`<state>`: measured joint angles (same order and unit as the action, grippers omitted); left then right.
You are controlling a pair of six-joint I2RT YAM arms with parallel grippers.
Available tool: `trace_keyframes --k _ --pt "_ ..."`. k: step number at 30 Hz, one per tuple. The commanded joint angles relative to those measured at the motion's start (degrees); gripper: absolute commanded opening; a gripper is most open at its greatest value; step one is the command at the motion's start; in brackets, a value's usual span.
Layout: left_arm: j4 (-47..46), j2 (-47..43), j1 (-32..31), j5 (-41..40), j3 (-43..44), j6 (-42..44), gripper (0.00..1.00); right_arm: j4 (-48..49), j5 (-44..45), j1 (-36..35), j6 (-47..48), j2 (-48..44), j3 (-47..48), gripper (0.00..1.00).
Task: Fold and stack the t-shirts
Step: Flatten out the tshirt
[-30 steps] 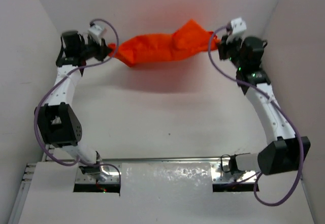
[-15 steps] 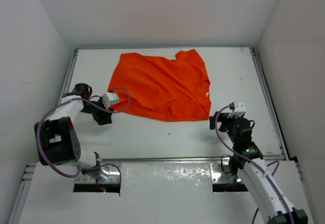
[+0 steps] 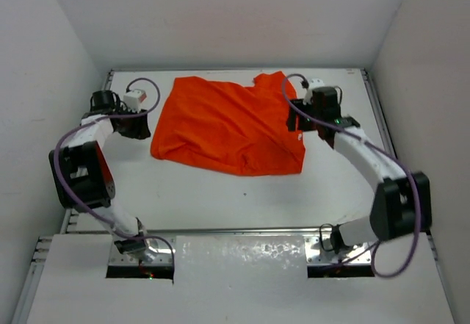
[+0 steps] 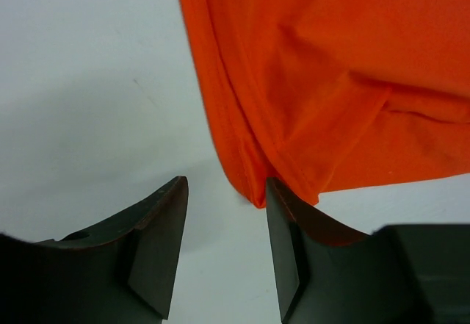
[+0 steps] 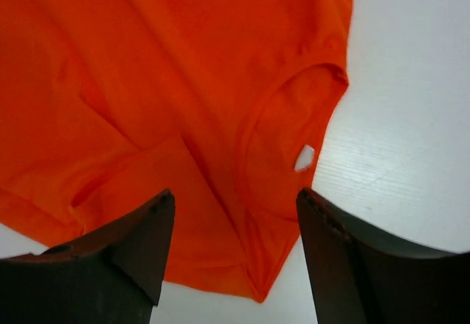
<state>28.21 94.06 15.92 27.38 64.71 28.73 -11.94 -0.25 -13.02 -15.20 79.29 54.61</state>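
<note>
Top view: the t-shirt [image 3: 228, 129] lies spread and slightly rumpled on the white table [image 3: 220, 192]. The left claw [image 3: 145, 127] sits just off its left edge. The right claw [image 3: 293, 120] is over its right edge.

Left wrist view: the left claw [image 4: 224, 188] has its jaws partly apart and pinches nothing. The t-shirt lies ahead of it and off to the right, with a hemmed corner dipping into the gap close to the right-side finger [image 4: 294, 258].

Right wrist view: the right claw [image 5: 235, 203] has its jaws wide apart and grips nothing. The t-shirt lies ahead of it and across the gap, with the neck opening [image 5: 246, 140] just ahead.
</note>
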Motion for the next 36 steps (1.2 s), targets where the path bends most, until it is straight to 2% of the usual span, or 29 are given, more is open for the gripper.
trace_keyframes --k 1,5,9,11,15,22,25,30,34,36 --pt "0.3 3.1 -1.9 -1.0 1.5 -2.0 0.45 -7.3 -1.6 -1.2 2.8 10.4 12.3 0.67" --pt "2.9 3.4 -4.6 3.1 0.4 5.8 0.55 -11.4 -4.8 -2.4 2.3 22.3 21.1 0.68" --pt "-3.6 1.1 -9.2 -4.9 -4.0 6.3 0.55 -16.3 -8.7 -4.4 4.1 32.9 29.8 0.55" --pt "-5.6 3.0 -9.3 -8.3 -3.5 3.7 0.55 -18.5 -10.5 -5.1 4.3 37.8 34.1 0.54" --pt "-4.8 5.3 -9.2 -11.6 -1.0 2.7 0.52 -15.6 -13.0 -6.6 5.2 39.2 34.1 0.55" --pt "-3.5 3.9 -10.0 -6.9 -4.1 2.2 0.52 -15.3 -12.3 -8.3 6.2 41.6 32.8 0.54" --pt "-3.7 3.7 -10.3 -5.5 -5.1 1.2 0.52 -15.8 -11.9 -8.6 6.4 42.1 32.2 0.50" --pt "-2.5 3.8 -10.6 -5.2 -5.6 2.0 0.52 -16.3 -9.2 -8.6 9.4 41.2 30.0 0.52" --pt "-0.3 1.9 -10.5 -2.5 -5.4 3.5 0.52 -16.7 -8.9 -8.7 10.0 41.2 30.4 0.48" --pt "0.8 -0.1 -10.6 -0.8 -5.4 4.6 0.53 -16.7 -8.9 -8.7 10.0 41.1 30.6 0.43"
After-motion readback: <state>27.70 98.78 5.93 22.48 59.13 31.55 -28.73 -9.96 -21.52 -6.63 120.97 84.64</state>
